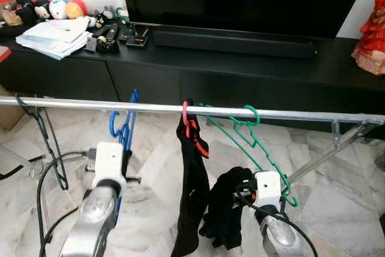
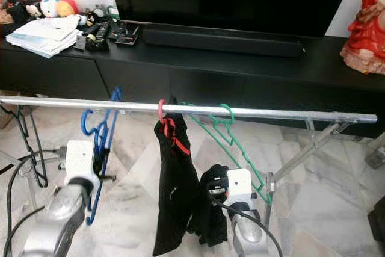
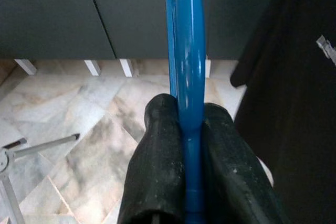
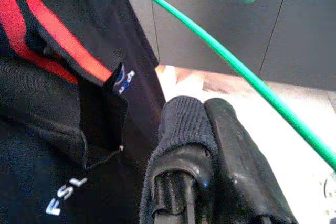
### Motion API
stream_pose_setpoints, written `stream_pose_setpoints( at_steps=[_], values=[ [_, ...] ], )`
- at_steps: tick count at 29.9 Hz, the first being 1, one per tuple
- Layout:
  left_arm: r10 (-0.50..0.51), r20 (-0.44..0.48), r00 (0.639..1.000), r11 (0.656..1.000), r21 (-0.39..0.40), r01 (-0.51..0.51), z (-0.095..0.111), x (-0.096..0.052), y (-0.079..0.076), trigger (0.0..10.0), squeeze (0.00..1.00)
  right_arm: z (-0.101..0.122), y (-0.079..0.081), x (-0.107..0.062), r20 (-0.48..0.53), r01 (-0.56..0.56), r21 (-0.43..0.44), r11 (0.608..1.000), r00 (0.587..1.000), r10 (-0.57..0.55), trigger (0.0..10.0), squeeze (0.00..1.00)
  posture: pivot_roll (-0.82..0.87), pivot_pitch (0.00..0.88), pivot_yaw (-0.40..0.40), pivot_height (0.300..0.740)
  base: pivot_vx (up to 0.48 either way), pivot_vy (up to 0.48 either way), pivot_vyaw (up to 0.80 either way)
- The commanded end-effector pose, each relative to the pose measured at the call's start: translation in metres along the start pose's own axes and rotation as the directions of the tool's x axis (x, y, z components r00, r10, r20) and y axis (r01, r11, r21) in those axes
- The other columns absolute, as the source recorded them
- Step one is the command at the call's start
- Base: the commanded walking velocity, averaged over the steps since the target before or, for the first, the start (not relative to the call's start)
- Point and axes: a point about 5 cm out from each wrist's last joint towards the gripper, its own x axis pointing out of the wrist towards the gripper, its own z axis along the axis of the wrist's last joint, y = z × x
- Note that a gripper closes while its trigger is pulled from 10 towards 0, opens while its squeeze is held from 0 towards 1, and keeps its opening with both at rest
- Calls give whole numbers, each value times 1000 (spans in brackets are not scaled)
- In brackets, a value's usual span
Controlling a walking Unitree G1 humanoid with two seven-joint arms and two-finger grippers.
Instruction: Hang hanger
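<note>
Left gripper (image 3: pixel 191 182) clamped on blue hanger (image 1: pixel 125 126) below metal rail (image 1: pixel 90 105), right gripper (image 4: pixel 210 150) pinching black cloth (image 1: pixel 225 206), black garment (image 1: pixel 194 197) and green hanger (image 1: pixel 255 142) between.

- You see a blue hanger (image 1: pixel 123 126) in your left gripper and a green hanger (image 1: pixel 255 142) on the silver rail (image 1: pixel 301 114).
- Your black garment (image 1: pixel 194 197) carries red trim and white lettering, on a red hanger (image 1: pixel 186 114).
- The floor (image 1: pixel 156 167) is grey-veined white marble.
- The TV cabinet (image 1: pixel 240 82) is black.
- A red figurine (image 1: pixel 372 34) stands far right.
</note>
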Motion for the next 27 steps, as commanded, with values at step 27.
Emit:
stream_pose_setpoints(
  at_steps=[27],
  values=[
    [-24,-23,999,998,-51,23,-31,-21,-1,10000,0,-18,-10,-11,-93,141,114,983,987,-131,10000,0,56,66,27,740,0,0,0]
  ],
)
